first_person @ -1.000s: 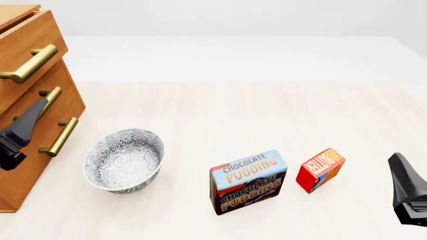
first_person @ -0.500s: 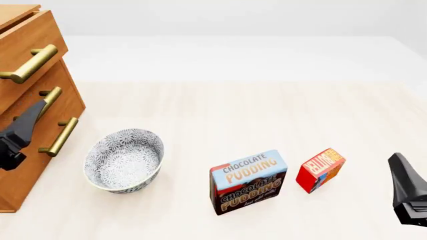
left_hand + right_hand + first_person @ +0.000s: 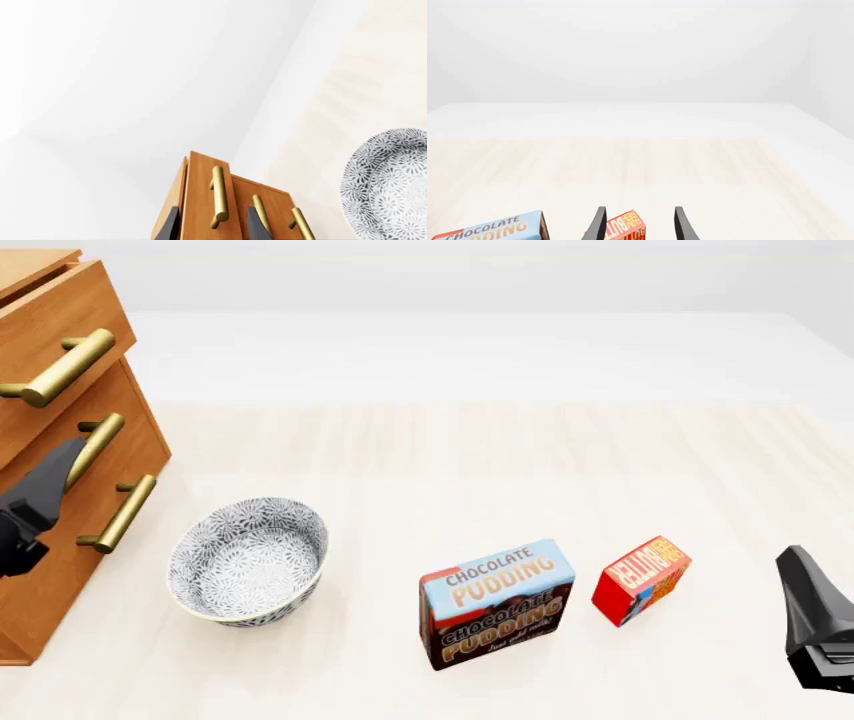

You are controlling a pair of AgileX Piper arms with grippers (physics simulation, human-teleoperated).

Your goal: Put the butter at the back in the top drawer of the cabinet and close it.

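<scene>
The butter (image 3: 641, 578), a small red box with an orange and blue label, stands on the table right of the pudding box. My right gripper (image 3: 798, 575) is open, to the butter's right and nearer me. In the right wrist view the butter (image 3: 626, 228) shows ahead between the spread fingers (image 3: 598, 225), apart from them. The cabinet (image 3: 134, 430) is at the far left. Its top drawer (image 3: 74, 310) juts out slightly past the lower ones. My left gripper (image 3: 60, 470) is open before the drawer fronts, and the top drawer's brass handle (image 3: 219, 197) lies between its fingertips (image 3: 256, 222) in the left wrist view.
A patterned grey bowl (image 3: 247, 560) sits just right of the cabinet, close to my left arm. The blue-and-brown Chocolate Pudding box (image 3: 497, 602) stands between bowl and butter. Two lower drawers with brass handles (image 3: 118, 512) sit under the top one.
My left gripper has shifted slightly left, closer to the cabinet front. The right arm, butter, pudding box and bowl have not moved.
</scene>
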